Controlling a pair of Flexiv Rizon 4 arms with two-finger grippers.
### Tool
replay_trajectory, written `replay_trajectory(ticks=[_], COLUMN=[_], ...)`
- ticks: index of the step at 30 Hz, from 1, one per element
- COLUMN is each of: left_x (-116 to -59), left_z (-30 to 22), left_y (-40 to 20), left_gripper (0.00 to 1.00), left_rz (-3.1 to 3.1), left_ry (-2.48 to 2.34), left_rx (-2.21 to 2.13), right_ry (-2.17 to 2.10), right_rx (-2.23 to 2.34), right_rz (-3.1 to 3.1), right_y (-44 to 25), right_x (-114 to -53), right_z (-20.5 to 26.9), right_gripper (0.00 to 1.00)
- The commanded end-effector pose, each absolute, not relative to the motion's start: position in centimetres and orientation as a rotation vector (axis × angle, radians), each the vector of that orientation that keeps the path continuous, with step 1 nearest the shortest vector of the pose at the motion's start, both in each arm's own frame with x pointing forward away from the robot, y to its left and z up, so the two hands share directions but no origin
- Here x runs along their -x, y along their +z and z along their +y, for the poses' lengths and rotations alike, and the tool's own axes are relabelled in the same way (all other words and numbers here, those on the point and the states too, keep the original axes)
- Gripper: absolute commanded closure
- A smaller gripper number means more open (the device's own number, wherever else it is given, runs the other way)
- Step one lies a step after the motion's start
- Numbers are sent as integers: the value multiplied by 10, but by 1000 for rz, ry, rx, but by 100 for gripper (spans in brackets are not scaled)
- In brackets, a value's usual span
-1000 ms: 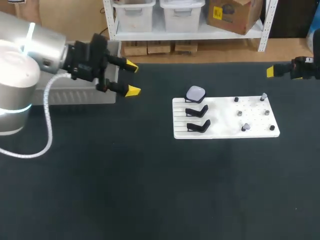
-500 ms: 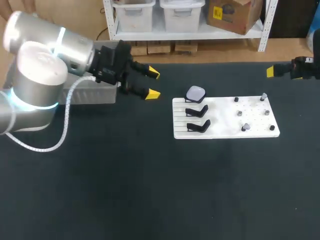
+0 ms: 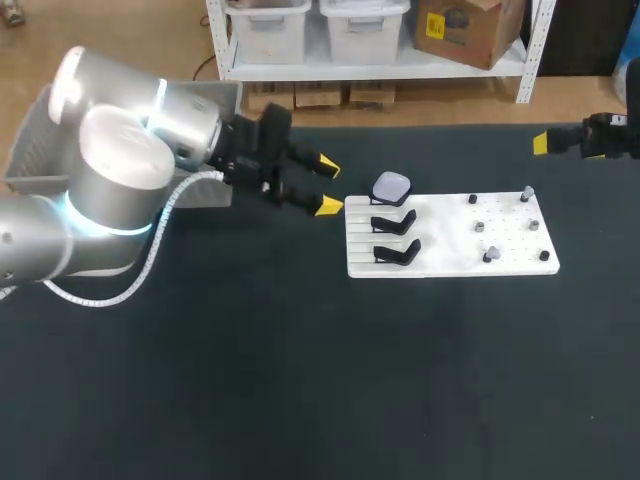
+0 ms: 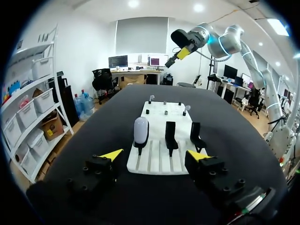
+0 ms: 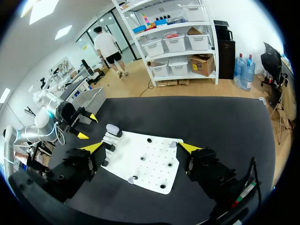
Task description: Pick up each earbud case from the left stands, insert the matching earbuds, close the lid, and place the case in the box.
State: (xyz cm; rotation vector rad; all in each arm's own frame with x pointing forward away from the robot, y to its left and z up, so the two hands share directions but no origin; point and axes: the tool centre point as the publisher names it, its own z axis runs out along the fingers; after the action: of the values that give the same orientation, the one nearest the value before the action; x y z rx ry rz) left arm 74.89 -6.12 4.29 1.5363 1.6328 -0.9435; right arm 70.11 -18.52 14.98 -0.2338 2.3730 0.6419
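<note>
Now | left tool spread apart | earbud case just ahead, untouched, on white board

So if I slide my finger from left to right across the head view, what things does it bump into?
grey box → left tool → earbud case → right tool
</note>
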Motion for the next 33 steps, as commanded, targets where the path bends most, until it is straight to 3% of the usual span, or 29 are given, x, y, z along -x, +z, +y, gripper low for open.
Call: replay_trajectory(ticks=[1, 4, 6, 9, 10, 11, 19, 33], left_x=[-756, -759, -760, -763, -764, -766, -771, -777], left_z=[-70, -74, -77, -84, -85, -87, -98, -111], left_y=[35, 33, 32, 30, 30, 29, 27, 18], left_gripper=[18, 20, 31, 35, 51, 53, 43, 44], left_rz=[1634, 1632, 1625, 1615, 1613, 1612, 1602, 1623], left_ry=[-942, -939, -939, -942, -942, -942, -944, -987], left_rx=[-1534, -1541, -1548, -1558, -1560, -1562, -1579, -1568], right_ry=[642, 642, 642, 642, 642, 642, 642, 642], right_rx=[234, 234, 234, 234, 234, 234, 234, 234], right_rz=[2373, 2373, 2373, 2373, 2373, 2373, 2373, 2373], right_y=[150, 150, 150, 150, 150, 150, 150, 150], right_x=[-701, -701, -701, -701, -701, -701, -701, -701], right_z=[-185, -185, -185, -185, -185, -185, -185, -185], right_gripper=[0, 0, 0, 0, 0, 0, 0, 0])
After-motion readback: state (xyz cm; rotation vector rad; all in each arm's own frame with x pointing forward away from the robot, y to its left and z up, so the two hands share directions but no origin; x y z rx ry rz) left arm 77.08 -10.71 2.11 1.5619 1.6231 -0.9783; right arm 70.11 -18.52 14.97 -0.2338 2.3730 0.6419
